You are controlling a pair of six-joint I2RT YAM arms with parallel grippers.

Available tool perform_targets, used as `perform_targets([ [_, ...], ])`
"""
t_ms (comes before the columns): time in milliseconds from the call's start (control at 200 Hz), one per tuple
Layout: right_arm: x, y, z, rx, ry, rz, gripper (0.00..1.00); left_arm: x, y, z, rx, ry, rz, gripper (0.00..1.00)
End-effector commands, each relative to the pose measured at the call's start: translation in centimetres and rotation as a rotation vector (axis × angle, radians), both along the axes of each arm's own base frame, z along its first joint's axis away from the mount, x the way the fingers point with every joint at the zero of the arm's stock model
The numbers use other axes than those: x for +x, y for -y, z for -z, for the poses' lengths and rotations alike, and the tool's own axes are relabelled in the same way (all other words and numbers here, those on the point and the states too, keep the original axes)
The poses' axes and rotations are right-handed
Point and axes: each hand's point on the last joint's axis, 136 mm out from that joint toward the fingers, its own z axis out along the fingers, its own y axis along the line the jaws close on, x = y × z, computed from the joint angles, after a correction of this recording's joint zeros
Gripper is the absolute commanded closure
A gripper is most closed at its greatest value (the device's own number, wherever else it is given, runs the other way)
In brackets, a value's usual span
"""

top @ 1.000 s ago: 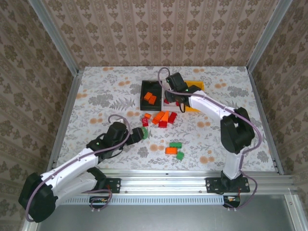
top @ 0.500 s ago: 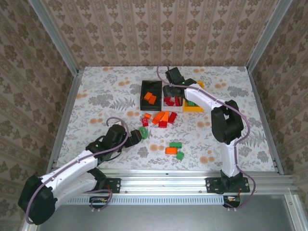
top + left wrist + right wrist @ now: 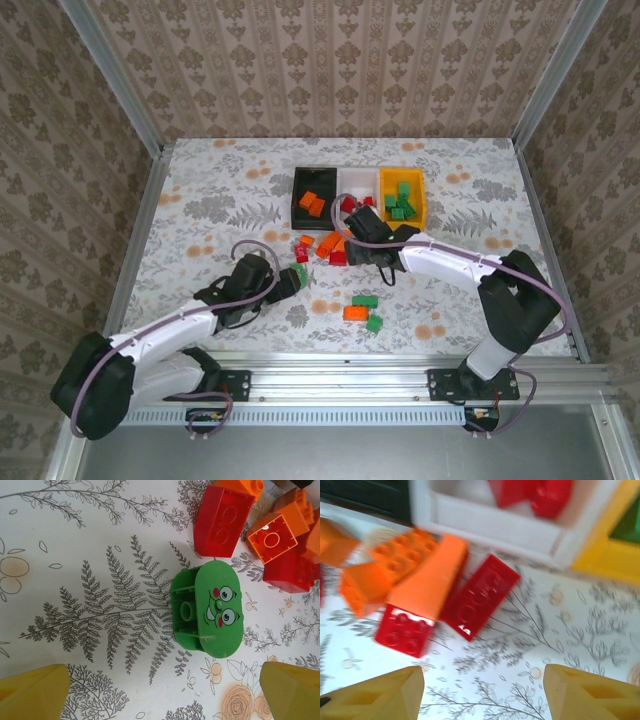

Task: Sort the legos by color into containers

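The left gripper (image 3: 163, 676) is standing wide open and gripping nothing. Only its yellow fingertips (image 3: 35, 692) are showing, cut off at the lower corners. The green brick (image 3: 207, 610) with a painted face is lying apart from them, at 1 o'clock. The right gripper (image 3: 482, 680) is also spread open, hanging over the pile (image 3: 420, 595) of orange and red legos at 6 o'clock of the white bin (image 3: 495, 530). This view is blurring, and its top edge is cutting off the black bin (image 3: 365, 495) and the yellow bin (image 3: 605, 555).
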Motion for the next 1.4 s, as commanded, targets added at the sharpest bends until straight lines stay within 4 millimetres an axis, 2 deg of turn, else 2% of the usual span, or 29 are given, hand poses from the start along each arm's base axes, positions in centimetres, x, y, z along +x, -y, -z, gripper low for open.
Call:
perform_targets([
  [0,1.3,0.5,0.4,0.061,0.017,0.136,0.32,0.8,1.1,-1.3,-0.050,0.022,0.008,0.00],
  [245,4.9,1.2,2.6,0.060,0.009,0.302,0.31,0.4,0.8,-1.3,-0.054,0.022,-0.001,0.00],
  [380,5.7,0.8,3.3,0.059,0.007,0.316,0.32,0.2,0.1,-1.5,-0.044,0.034,-0.013,0.00],
  [890,5.9,-1.2,4.7,0.099,-0.051,0.248,0.30,0.0,-0.5,-1.1,-0.030,0.036,-0.018,0.00],
  [1260,5.5,-1.0,5.9,0.086,-0.083,0.254,0.31,-0.2,-0.2,-0.6,-0.024,0.015,-0.003,0.00],
  [1395,4.6,0.1,5.4,0.089,-0.067,0.271,0.34,-0.2,0.0,-0.8,-0.032,0.012,0.003,0.00],
])
